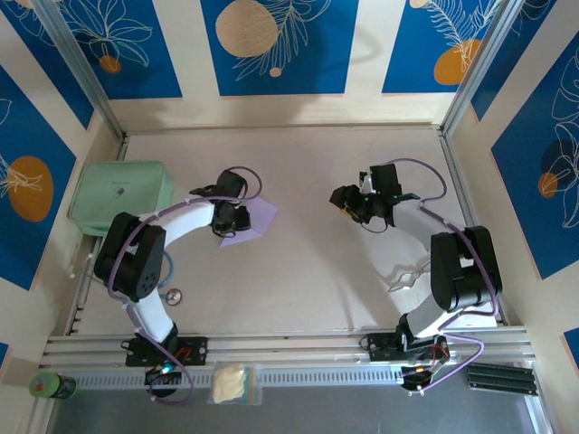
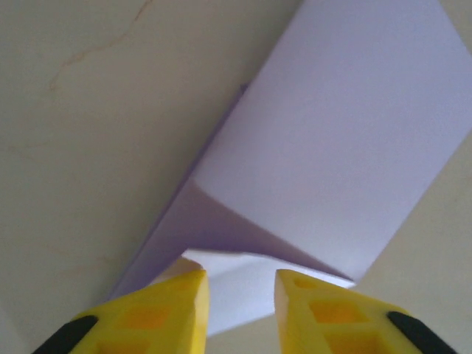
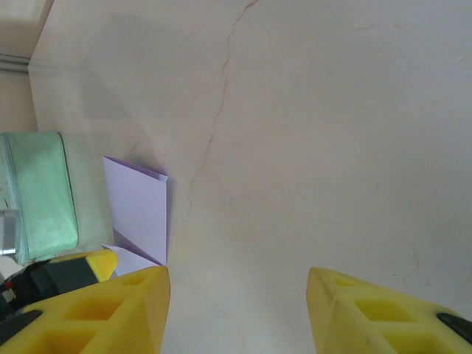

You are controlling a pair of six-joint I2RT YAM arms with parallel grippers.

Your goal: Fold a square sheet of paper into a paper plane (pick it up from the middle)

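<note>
We look down on a pale beige table [image 1: 308,280] walled in by blue panels [image 1: 136,45] drawn with white leaves.

The left gripper [image 2: 242,284] has its yellow fingers [image 2: 173,306] a narrow gap apart, and the near corner of the lilac sheet of paper [image 2: 346,147] lies in that gap. The sheet is not pinched between the pads. We cannot tell whether the tips press on it. The paper is already partly folded: a crease runs across it and a flap slopes up from the table just past the fingertips. From above, the left gripper [image 1: 233,221] sits on the sheet's left edge, and the sheet [image 1: 256,220] lies left of the table's middle. A mint-green box [image 1: 122,194] sits well to the left, by the wall.

The right gripper [image 3: 236,295] is partly open, its fingers [image 3: 125,302] holding nothing, with bare table beneath. From above we see the right gripper [image 1: 344,199] right of centre, pointing towards the paper and well apart from it. Its wrist camera catches the sheet [image 3: 136,206] beside the box [image 3: 40,195].
</note>
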